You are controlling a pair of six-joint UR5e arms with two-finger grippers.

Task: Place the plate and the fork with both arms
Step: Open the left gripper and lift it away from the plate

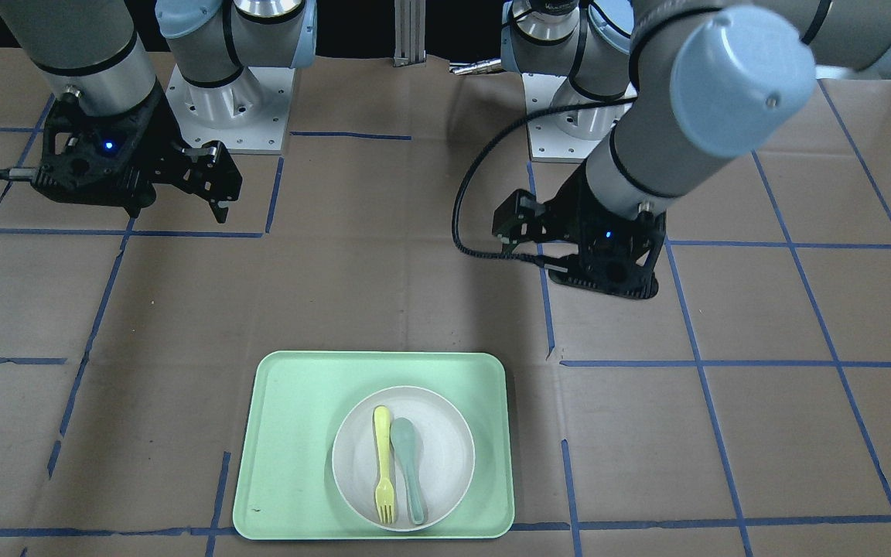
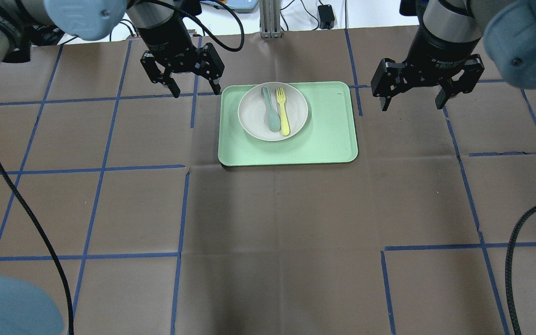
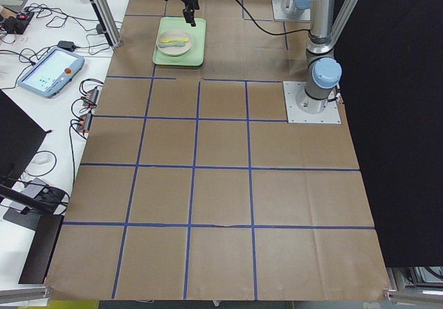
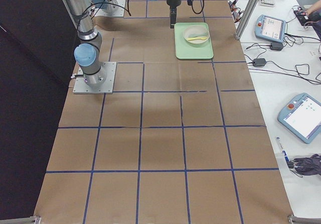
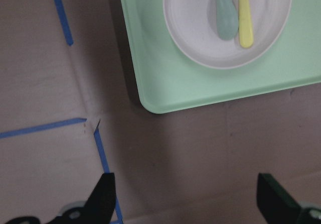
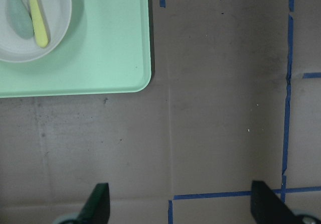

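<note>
Left gripper (image 2: 195, 88): jaws spread wide, nothing between them, touching nothing; it hangs over bare table (image 2: 268, 223) just off the tray's left edge. Right gripper (image 2: 411, 103): jaws likewise wide apart and empty, above the paper off the tray's right edge, a little farther from it. Plate (image 2: 252, 114) sits on the mint-green tray (image 2: 324, 135), in the tray's far-left part as the robot sees it, between the two grippers and nearer the left one. Fork (image 2: 283, 111) lies inside the plate, tines pointing away from the robot, just beside a grey-green spoon (image 2: 271, 116) on the spoon's right. Neither gripper touches plate, fork or tray.
</note>
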